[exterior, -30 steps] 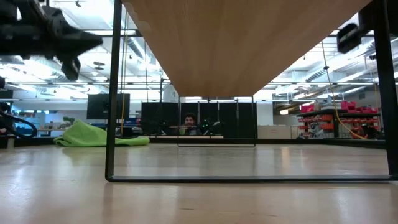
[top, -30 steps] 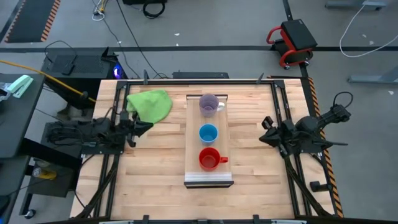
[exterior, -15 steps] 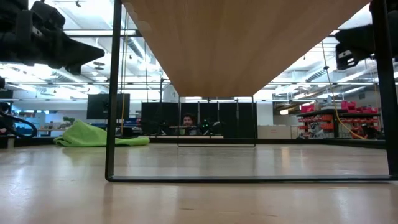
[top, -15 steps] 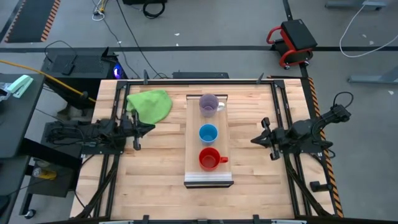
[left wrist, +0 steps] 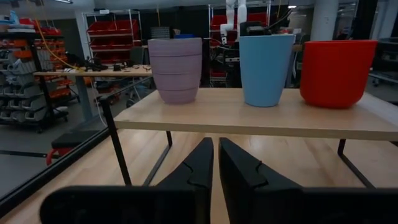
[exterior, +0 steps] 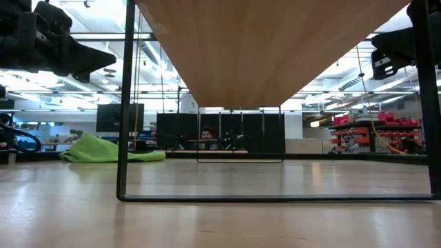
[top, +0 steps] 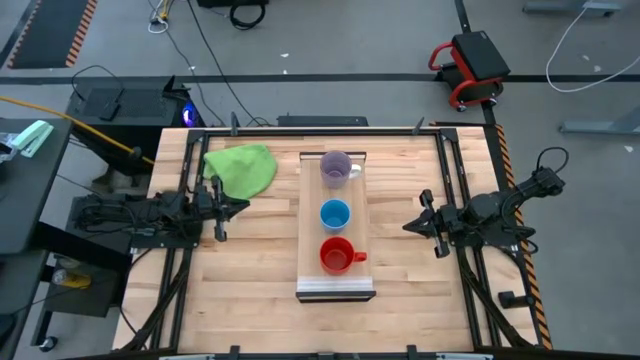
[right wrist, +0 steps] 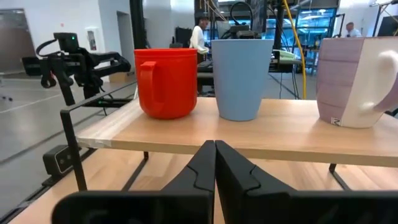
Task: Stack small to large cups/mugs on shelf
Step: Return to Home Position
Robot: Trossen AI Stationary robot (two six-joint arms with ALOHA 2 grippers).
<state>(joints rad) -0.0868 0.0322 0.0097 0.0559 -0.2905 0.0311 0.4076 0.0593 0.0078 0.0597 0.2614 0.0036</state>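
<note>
The shelf (top: pixel 308 230), a long light-wood board on black metal legs, stands mid-table. Three cups stand on it by their bases in a row: the purple mug (top: pixel 335 168) farthest, the blue cup (top: pixel 335 214) in the middle, the red mug (top: pixel 337 256) nearest. My left gripper (top: pixel 243 207) is shut and empty, left of the shelf, pointing level at it; its wrist view (left wrist: pixel 215 142) shows all three cups. My right gripper (top: pixel 407 226) is shut and empty, right of the shelf, also pointing at it (right wrist: pixel 215 144).
A green cloth (top: pixel 242 168) lies at the table's far left. The shelf's black legs (exterior: pixel 124 103) stand on the tabletop, and its underside (exterior: pixel 275 48) spans the low view. People show in the room behind (exterior: pixel 207 133).
My right gripper has gone toward the shelf, a little toward the table's left and near edges. My left gripper has turned a little and is now level, facing the shelf. Both have then kept still. The cups have not moved.
</note>
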